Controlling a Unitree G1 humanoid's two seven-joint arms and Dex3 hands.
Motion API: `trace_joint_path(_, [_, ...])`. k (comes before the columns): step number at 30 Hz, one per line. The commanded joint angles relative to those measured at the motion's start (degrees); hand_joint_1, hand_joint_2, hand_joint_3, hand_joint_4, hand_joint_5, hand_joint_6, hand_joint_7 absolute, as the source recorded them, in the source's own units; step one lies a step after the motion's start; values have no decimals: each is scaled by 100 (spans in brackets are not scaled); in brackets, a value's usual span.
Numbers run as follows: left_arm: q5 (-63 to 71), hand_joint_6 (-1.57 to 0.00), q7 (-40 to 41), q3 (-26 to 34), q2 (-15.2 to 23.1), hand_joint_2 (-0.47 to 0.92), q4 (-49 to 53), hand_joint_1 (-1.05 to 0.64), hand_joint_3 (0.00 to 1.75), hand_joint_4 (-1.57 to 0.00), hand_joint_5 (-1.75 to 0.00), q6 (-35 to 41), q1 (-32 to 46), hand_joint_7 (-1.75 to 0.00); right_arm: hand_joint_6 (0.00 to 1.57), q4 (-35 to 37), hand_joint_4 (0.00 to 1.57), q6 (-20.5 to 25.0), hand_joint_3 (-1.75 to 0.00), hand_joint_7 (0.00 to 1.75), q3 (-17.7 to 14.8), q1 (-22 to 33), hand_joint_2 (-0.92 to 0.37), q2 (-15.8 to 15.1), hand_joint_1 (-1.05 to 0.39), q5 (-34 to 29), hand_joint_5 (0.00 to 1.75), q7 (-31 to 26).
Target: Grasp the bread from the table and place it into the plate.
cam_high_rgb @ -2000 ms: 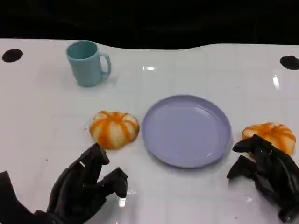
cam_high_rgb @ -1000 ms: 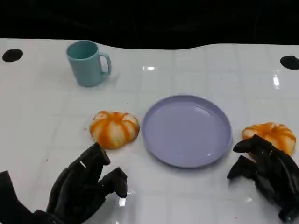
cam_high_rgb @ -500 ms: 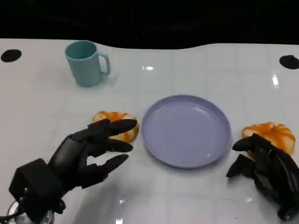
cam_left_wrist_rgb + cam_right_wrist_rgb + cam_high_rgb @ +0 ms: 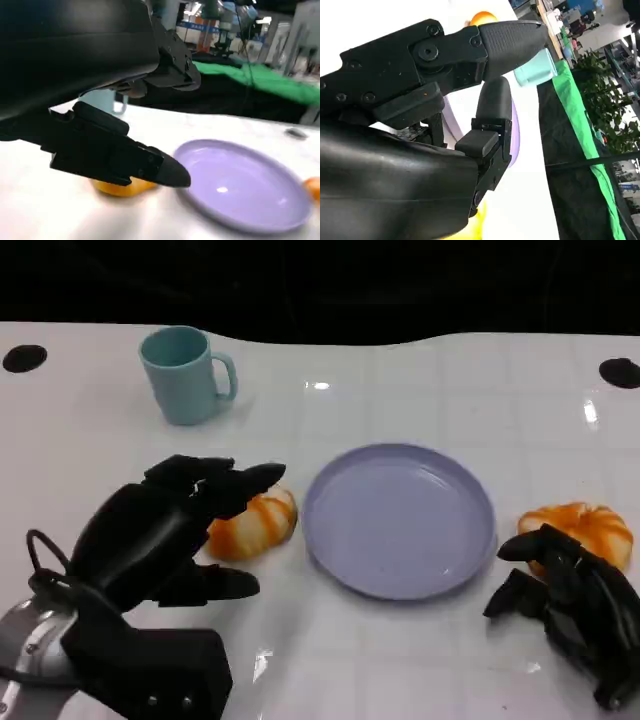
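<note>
Two orange-striped bread rolls lie on the white table. The left bread [image 4: 256, 524] sits just left of the lavender plate [image 4: 400, 520]. My left hand [image 4: 165, 530] hovers over this roll with its fingers [image 4: 235, 480] spread above it and its thumb low beside it, holding nothing. In the left wrist view the bread [image 4: 122, 188] lies under the fingers [image 4: 120, 160], with the plate [image 4: 245, 195] beyond. The right bread [image 4: 580, 528] lies right of the plate, and my right hand [image 4: 570, 605] rests just in front of it, fingers apart and holding nothing.
A teal cup [image 4: 185, 375] stands at the back left, well behind the left bread. The right wrist view also catches the cup [image 4: 537, 67] past that hand's fingers [image 4: 510, 37]. Dark round holes mark the table's far corners [image 4: 24, 358].
My left hand has moved forward from the table's front edge and opened its fingers over the left bread. The right hand, both rolls and the plate have stayed put.
</note>
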Motion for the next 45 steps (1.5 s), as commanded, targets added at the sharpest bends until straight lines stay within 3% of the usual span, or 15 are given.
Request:
trace_joint_path(1, [368,-25,131,-210,247,92,-43,-68,1,-4,-18,247,-206,0,61,-8,68,50,-25,125,-23,77,-92,-45,-55,-6,153,-7])
trace_joint_path(8, [650,-15,-206,-625,388,89,98,-65,0,0,-1,816,-599,0,60,57,66,-110,-27,126,-29,100,-92,-61,-54,-28,154,62])
trace_joint_path(16, [902,-17,16,-1246,160,83,1306,-57,0,-5,-3,1170,-1480,-1,62,62,68,-51,-25,126,-16,90,-92,-69,-55,-34,155,11])
trace_joint_path(23, [824,-18,166,-1420,196,83,1511,-56,0,-6,-3,1206,-1619,-1,62,48,69,-38,-25,126,-6,96,-92,-70,-55,-30,154,2])
trace_joint_path(30, [870,-10,-255,-2129,-506,85,3970,-59,1,-1,0,1590,-2987,0,61,-54,68,-65,-24,124,6,192,-92,-33,-55,-5,154,12])
trace_joint_path(45, [442,-12,-32,-2517,-1126,82,6034,-57,0,-4,-2,1490,-3786,-1,63,-234,67,135,-22,123,-34,254,-92,7,-54,80,154,-12])
